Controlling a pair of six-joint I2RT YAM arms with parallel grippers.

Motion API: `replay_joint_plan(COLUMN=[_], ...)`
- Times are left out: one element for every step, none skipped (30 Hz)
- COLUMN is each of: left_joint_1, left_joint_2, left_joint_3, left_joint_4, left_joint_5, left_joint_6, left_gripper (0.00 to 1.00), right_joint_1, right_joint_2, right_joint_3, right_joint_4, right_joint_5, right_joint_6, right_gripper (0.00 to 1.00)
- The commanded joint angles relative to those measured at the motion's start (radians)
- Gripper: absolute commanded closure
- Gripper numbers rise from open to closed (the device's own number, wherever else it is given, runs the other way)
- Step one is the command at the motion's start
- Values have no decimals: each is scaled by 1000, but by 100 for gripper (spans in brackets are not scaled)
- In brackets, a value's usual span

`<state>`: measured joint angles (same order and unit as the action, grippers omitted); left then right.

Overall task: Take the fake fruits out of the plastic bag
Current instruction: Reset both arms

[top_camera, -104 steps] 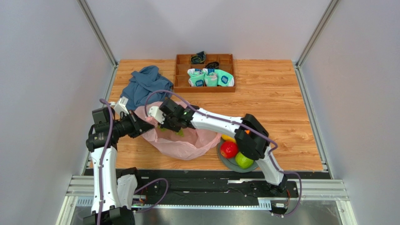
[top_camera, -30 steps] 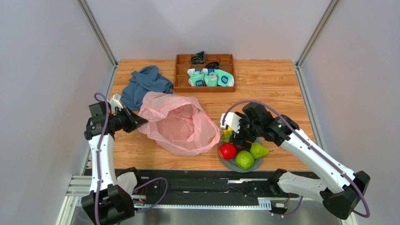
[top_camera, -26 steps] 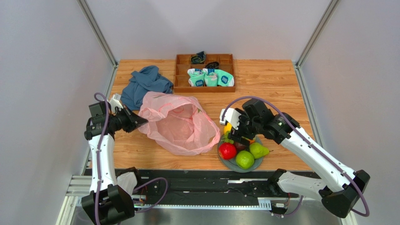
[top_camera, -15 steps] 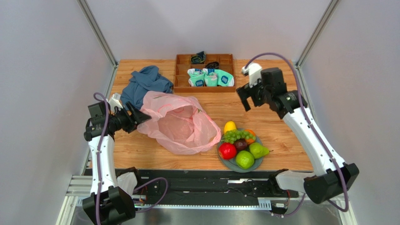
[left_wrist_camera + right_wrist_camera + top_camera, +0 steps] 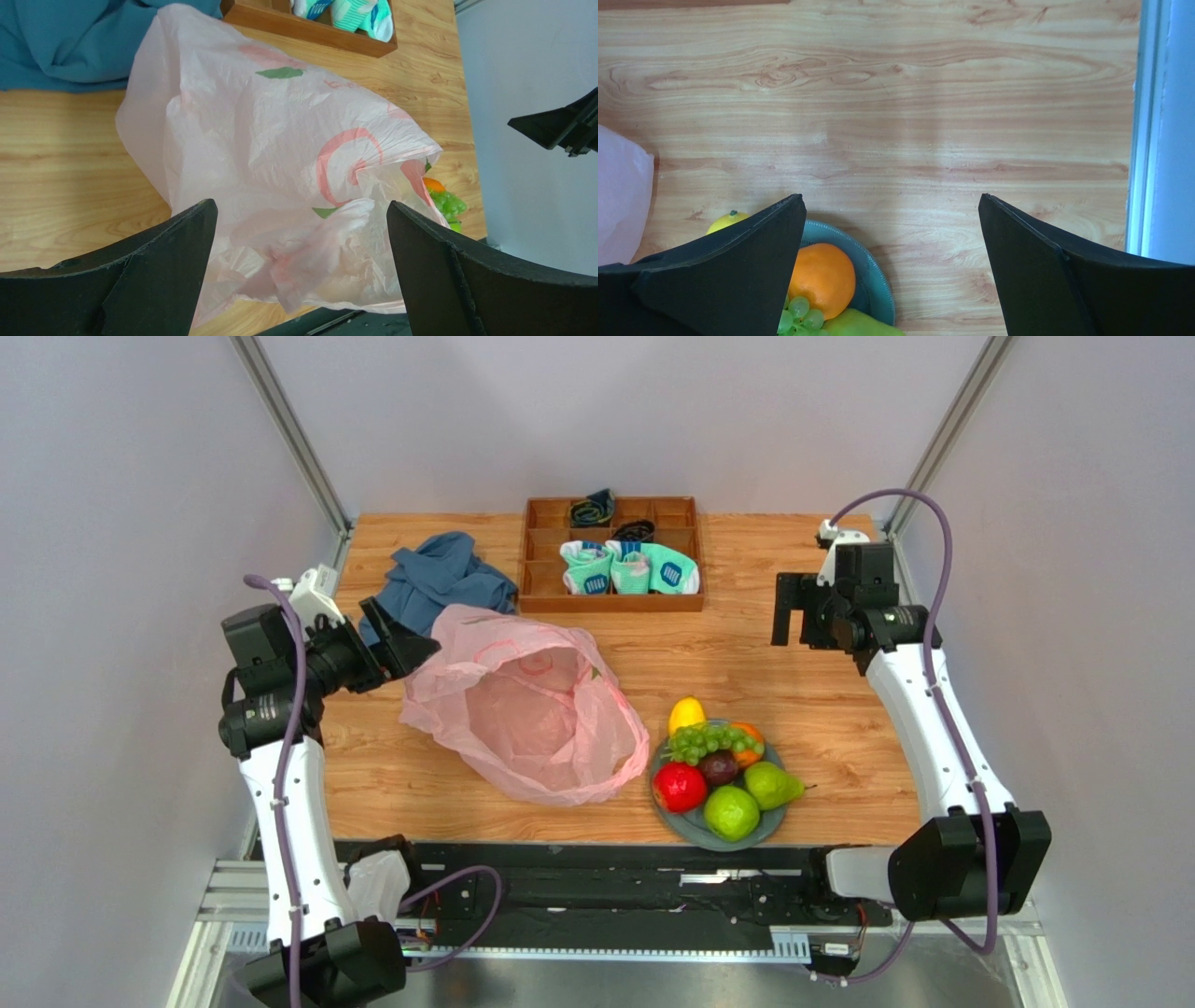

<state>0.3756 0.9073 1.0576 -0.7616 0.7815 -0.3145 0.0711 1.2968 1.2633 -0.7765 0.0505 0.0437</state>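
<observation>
Fruits lay heaped on the plate at lower centre, the bag beside it apparently empty; left gripper and right gripper gaped, holding nothing.

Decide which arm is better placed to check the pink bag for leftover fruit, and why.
Left. The left gripper, open, sits beside the plastic bag, pointing at it; the right gripper is far away on the opposite side.

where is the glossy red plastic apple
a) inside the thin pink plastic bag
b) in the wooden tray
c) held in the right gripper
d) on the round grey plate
d: the red apple sits on the grey plate among the other fruits, outside the pink bag.
</observation>
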Motion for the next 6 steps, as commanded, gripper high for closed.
replay_joint_plan(left_joint_1=[9, 9, 9, 9, 9, 11], left_joint_2=[-15, -15, -12, -11, -10, -8], left_joint_3=[83, 93, 102, 122, 131, 140], left_joint_4=[-33, -39, -54, -64, -74, -91], left_joint_5=[-5, -5, -8, -13, -19, -21], left_joint_6=[98, 106, 115, 130, 140, 147], left_gripper=[1, 1, 1, 1, 1, 1], right_joint_1=[3, 2, 2, 1, 1, 1], right_joint_2=[-70, -76, -82, -83, -85, -88], right_joint_3=[-47, -56, -64, -67, -68, -71], right_joint_4=[55, 63, 75, 77, 80, 91], right_joint_5=[-31, -35, -37, -37, -37, -35], right_joint_6=[73, 70, 67, 68, 71, 74], right_gripper=[0, 0, 0, 0, 0, 0])
